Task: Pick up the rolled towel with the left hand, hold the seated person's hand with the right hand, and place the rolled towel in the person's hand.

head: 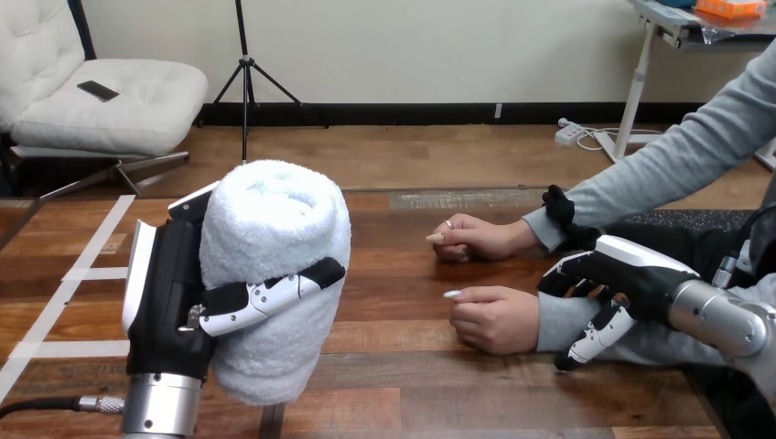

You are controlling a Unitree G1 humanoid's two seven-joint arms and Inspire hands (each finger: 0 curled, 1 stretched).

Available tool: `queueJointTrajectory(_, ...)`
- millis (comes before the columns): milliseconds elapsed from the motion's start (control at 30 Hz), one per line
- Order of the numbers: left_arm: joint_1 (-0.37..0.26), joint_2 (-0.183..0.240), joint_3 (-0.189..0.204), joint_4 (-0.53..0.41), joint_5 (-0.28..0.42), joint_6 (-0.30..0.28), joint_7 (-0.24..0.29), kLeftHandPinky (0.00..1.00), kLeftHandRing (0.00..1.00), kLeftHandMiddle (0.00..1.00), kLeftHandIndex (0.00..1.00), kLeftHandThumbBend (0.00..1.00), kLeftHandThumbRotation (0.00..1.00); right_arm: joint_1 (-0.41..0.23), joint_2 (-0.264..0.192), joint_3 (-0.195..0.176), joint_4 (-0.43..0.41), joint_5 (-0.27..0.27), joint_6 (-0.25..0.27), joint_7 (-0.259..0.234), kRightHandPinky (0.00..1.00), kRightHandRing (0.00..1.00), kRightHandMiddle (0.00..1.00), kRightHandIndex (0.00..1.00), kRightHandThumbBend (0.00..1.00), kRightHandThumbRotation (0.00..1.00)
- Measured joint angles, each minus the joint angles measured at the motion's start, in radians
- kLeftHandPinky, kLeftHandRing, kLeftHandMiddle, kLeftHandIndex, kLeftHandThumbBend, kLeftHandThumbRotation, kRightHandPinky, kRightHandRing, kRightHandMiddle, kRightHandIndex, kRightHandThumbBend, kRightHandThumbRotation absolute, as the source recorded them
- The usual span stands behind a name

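Note:
My left hand (169,302) holds the white rolled towel (274,265) upright above the table's left half, thumb and fingers curled round its middle. The person's two hands rest on the table at the right: the nearer one (494,318) loosely closed, the farther one (476,238) behind it. My right hand (631,274) sits over the grey sleeve just behind the nearer hand. Its fingers (563,274) curl over the far side of the wrist and its thumb (595,337) comes down the near side. The towel is well left of the person's hands.
The wooden table (403,384) has white tape lines (87,273) along its left part. The person's grey-sleeved arms (659,174) come in from the right edge. Bare wood lies between the towel and the person's hands.

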Motion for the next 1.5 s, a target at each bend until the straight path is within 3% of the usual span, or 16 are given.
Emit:
queueJointTrajectory(800, 0.000, 0.000, 0.002, -0.002, -0.010, 0.000, -0.007, 0.26, 0.31, 0.38, 0.39, 0.58, 0.00, -0.023, 0.005, 0.078, 0.005, -0.088, 0.001, -0.104, 0.58, 0.62, 0.65, 0.65, 0.95, 0.06)
queueJointTrajectory(1500, 0.001, 0.000, 0.004, -0.002, -0.040, -0.002, -0.033, 0.26, 0.31, 0.37, 0.39, 0.57, 0.00, -0.044, 0.005, 0.119, 0.017, -0.111, 0.003, -0.125, 0.47, 0.51, 0.56, 0.60, 0.90, 0.11)
